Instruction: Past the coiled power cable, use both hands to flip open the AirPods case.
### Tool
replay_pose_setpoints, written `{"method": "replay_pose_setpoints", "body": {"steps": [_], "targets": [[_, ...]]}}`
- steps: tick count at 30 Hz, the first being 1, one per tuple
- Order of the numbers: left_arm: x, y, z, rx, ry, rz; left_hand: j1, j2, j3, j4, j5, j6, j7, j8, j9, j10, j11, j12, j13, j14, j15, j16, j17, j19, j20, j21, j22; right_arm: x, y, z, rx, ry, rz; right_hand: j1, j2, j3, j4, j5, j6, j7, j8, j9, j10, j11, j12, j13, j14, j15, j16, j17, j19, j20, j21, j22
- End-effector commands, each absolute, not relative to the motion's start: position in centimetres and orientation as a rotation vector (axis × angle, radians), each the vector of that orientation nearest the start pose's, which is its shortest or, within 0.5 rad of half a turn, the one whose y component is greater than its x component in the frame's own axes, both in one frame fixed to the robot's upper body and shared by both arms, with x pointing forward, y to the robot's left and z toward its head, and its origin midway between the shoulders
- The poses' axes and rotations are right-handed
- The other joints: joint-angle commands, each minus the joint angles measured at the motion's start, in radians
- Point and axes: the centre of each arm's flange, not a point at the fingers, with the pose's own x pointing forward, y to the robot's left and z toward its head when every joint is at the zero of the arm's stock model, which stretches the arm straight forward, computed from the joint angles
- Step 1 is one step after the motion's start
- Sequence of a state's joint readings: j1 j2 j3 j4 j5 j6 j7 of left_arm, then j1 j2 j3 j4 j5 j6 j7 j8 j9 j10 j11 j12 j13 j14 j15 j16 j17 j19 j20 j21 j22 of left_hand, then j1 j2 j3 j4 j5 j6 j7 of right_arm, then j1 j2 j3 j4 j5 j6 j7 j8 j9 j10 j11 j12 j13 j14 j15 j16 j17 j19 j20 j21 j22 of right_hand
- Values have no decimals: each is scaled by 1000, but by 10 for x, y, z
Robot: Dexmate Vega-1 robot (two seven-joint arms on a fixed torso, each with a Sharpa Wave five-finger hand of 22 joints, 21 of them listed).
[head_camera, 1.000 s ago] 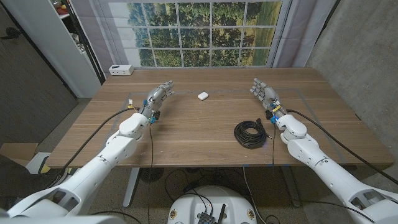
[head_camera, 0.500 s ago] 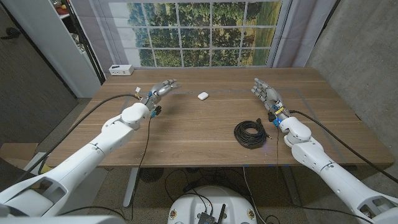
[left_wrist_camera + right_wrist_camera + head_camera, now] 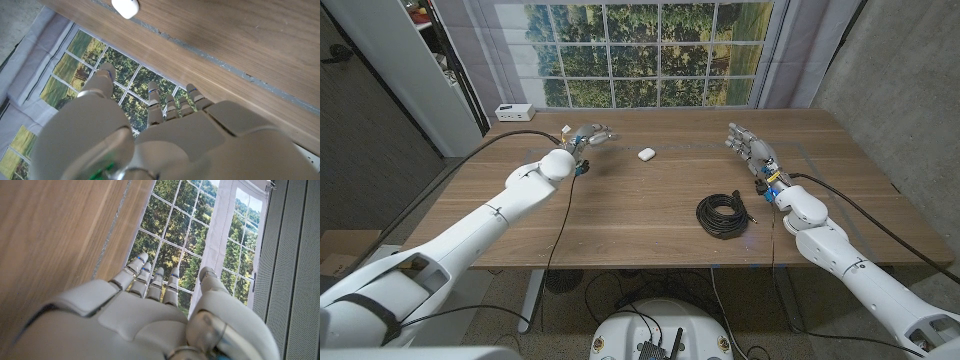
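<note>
A small white AirPods case [image 3: 645, 154] lies closed on the wooden table [image 3: 640, 215], toward the far middle; the left wrist view shows the case [image 3: 125, 7] too. A black coiled power cable [image 3: 724, 215] lies nearer the front, right of centre. My left hand [image 3: 588, 136] hovers left of the case, fingers spread and reaching toward it, holding nothing. My right hand [image 3: 748, 148] stands well right of the case, beyond the cable, fingers apart and empty. Each wrist view looks along the palm of its own hand [image 3: 165, 140] [image 3: 140, 320].
A white box [image 3: 514, 112] sits on the table at the far left. Behind the table is a cloth printed with a large window [image 3: 640, 50]. A grey tape line [image 3: 800, 150] marks the table's far part. Black cables trail from both arms.
My left arm has swung forward and rightward, bringing its hand closer to the case. The right hand has shifted only slightly. The case and cable have not moved.
</note>
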State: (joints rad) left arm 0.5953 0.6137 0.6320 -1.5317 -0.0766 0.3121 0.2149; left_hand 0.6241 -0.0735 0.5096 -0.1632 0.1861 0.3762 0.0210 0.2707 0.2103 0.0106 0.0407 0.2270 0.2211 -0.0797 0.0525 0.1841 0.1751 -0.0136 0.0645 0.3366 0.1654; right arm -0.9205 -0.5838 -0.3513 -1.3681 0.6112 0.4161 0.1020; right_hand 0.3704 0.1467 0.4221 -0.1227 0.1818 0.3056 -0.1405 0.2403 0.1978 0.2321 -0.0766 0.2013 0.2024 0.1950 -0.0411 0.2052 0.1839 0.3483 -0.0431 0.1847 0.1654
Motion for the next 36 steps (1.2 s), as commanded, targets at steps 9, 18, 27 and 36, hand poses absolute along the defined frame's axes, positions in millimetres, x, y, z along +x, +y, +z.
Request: {"method": "replay_pose_setpoints", "body": {"steps": [9,18,27,36], "targets": [[698,151,52,871,-406,139,8,-57,-46,6,31,113,26,44,16,24,-3,18,6,21,-10,7,3,27,7,-25,6,622,-334,-28,-55,-712,284,12,2,-4,-4,5,4,-3,-1,3,10,3,5,3,4,-127,1,2,-7,-5,-1,4],[703,126,44,964,-362,203,31,-50,-50,6,42,137,39,55,27,25,-3,19,7,25,-9,7,3,36,9,-34,7,623,-352,-28,-46,-722,282,13,2,-5,-6,4,5,-3,-3,3,11,4,5,4,4,-127,1,1,-8,-4,0,4],[711,98,33,1043,-331,260,47,-43,-55,8,48,152,38,64,37,38,-8,26,7,34,-13,8,2,48,13,-40,7,624,-372,-31,-32,-723,271,14,2,-7,-6,4,7,-3,-4,3,14,3,6,4,7,-126,2,2,-9,0,0,4],[720,82,23,1076,-300,262,65,-33,-62,11,51,188,32,81,51,43,-13,28,7,42,-17,8,2,62,16,-49,8,627,-391,-30,-26,-725,273,15,1,-9,-7,4,10,-4,-5,3,16,5,6,4,7,-126,1,2,-12,8,0,4]]}}
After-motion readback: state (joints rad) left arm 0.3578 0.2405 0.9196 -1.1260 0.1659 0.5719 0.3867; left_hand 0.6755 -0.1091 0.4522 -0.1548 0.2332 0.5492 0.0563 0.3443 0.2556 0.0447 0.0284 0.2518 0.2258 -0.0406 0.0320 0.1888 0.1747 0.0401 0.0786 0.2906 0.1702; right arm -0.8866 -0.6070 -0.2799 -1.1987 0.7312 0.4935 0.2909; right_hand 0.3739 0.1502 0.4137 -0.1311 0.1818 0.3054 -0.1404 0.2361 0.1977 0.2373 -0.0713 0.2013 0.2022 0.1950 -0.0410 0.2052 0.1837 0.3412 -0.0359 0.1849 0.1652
